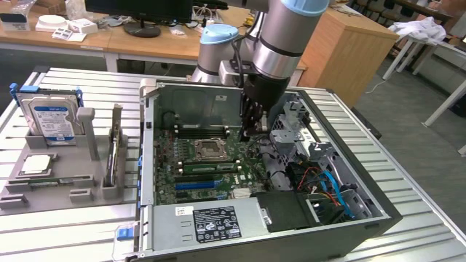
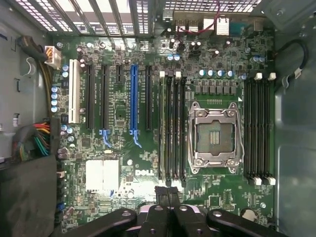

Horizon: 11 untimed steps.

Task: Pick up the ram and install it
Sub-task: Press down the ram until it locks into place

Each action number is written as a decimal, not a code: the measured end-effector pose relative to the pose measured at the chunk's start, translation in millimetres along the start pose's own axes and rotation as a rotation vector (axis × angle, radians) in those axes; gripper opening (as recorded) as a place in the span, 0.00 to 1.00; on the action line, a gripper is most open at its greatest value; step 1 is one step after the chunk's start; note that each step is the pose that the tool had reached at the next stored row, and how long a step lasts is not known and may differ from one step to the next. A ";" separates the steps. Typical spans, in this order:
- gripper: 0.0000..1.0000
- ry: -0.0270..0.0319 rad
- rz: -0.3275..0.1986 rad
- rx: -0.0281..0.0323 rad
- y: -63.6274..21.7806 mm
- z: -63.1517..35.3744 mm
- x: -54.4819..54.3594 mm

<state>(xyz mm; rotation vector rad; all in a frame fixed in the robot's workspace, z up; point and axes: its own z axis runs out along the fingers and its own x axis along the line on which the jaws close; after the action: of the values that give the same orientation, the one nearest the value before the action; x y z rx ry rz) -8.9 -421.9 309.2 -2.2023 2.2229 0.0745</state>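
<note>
The fingers [image 2: 161,195] are pressed together on nothing, and the gripper [image 2: 168,193] hangs low over the board. The ram [image 2: 164,128] looks seated in a slot beside the socket [image 2: 215,136]. Its near end lies just ahead of the fingertips, and its long axis runs straight away from them.

So the ram [image 1: 113,146] is parked in the grey holder [image 1: 62,188] on the desk, off to the exterior view's left of the open PC case [image 1: 148,180]. It's a long, thin stick standing on one long edge in a narrow groove, running left to right across the view. From this angle you mostly get its dark side face and top edge, and the chips are too small to make out. It sits at the front of the holder. There's also a green stick [image 1: 208,167] seated in a memory slot right next to the CPU socket [image 1: 207,147], lying level along the board.
</note>
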 end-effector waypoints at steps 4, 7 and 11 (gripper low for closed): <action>0.11 0.0002 0.000 -0.0001 0.0 2.4 0.1; 0.11 0.0002 0.000 -0.0001 -0.1 2.4 0.1; 0.11 0.0000 0.000 0.0000 0.0 3.3 -2.0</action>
<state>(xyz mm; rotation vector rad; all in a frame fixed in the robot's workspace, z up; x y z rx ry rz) -8.9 -419.7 306.1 -2.2021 2.2230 0.0745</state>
